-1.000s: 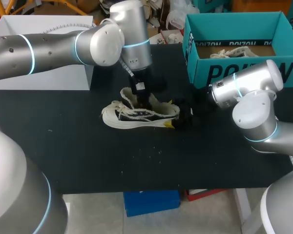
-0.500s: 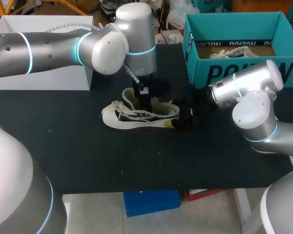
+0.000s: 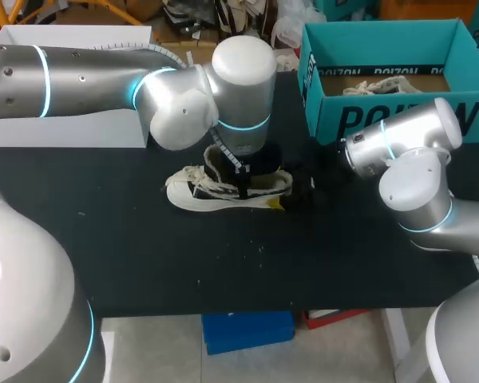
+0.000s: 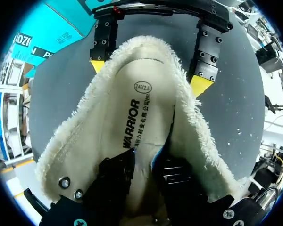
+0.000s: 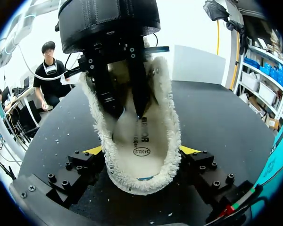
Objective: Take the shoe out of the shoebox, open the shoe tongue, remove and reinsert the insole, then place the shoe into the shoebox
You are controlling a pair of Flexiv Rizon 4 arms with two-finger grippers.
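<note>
— Where is the shoe lying, and how much room is there around it?

— The shoe [image 3: 193, 191] is lying out of its box, on its sole in the middle of the black table [image 3: 144, 263], toe pointing left and heel right. A broad band of bare tabletop is running between it and the near edge, and more is lying open to its left. The teal shoebox [image 3: 383, 120] is standing at the far right, close to the far edge and well apart from the shoe, with a second shoe [image 3: 379, 86] lying inside. A white box [image 3: 72, 120] is sitting at the far left.

— And what are the grippers doing?

— The right gripper [image 5: 141, 150] is clamping the shoe at the heel, with its yellow fingertips [image 5: 189, 149] pressing on the fleecy rim from both sides. The left gripper [image 4: 144, 162] is reaching down into the shoe's opening. Its black fingers [image 4: 115, 176] are standing close together on the insole [image 4: 127, 94], but I cannot tell whether they are pinching it or only touching it.

— What are the surfaces looking like?

— The shoe is showing shaggy cream fleece all round its long oval opening. The insole is looking smooth and pale, with dark print on it. The shoebox is showing straight cardboard walls and an open top. The tabletop is looking matte and is carrying small pale specks.
</note>
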